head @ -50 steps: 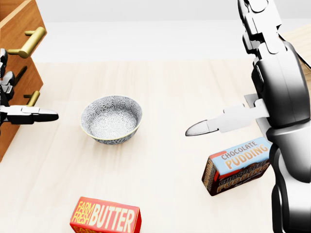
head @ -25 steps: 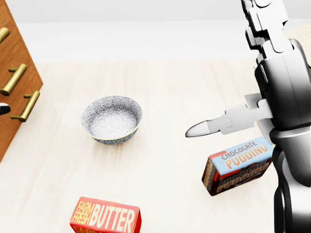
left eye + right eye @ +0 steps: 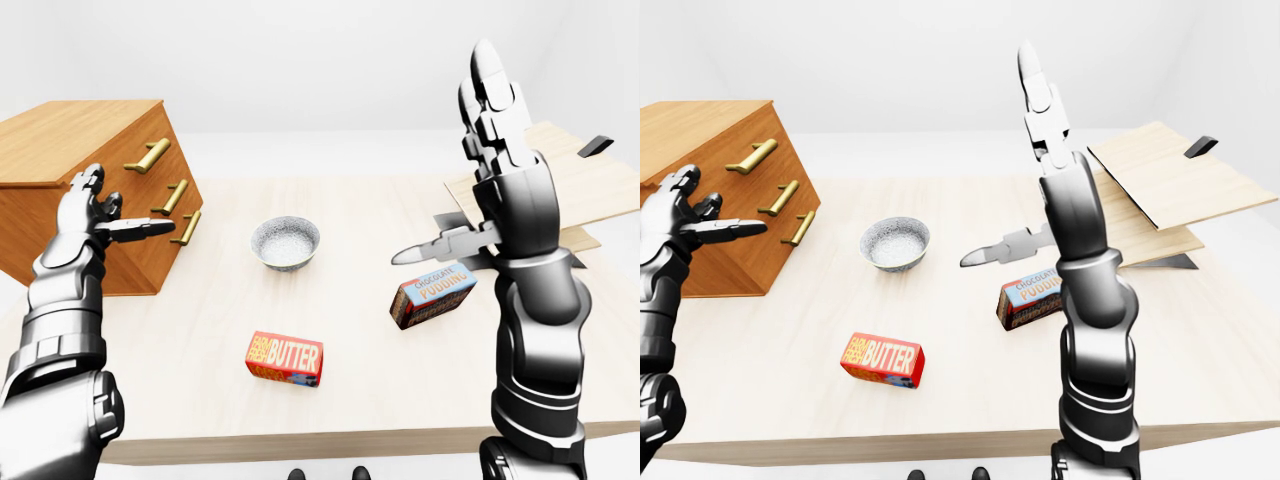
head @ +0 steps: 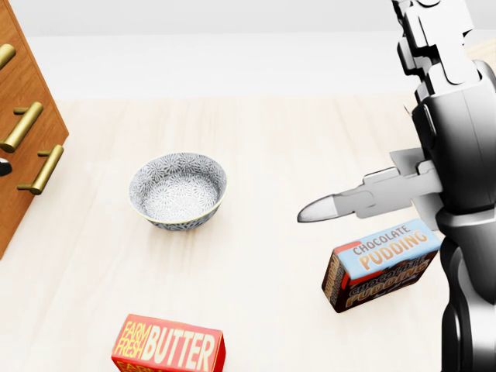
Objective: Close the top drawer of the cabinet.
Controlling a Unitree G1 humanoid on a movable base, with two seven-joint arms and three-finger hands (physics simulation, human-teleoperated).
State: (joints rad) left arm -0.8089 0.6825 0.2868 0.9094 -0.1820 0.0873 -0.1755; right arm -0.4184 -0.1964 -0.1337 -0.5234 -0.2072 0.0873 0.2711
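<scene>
Hovering at nine o'clock, left hand (image 3: 95,212) spread beside the wooden cabinet (image 3: 90,150); its rigid top drawer (image 3: 150,150) looks flush already. Press beside the brass handle (image 3: 147,156). Right hand (image 3: 490,110) spread, raised.

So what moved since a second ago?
The cabinet's top drawer slid shut, now flush with the others. The left hand pulled out of the head view's left edge. The bowl, butter box and pudding box stayed put; the right hand barely shifted.
</scene>
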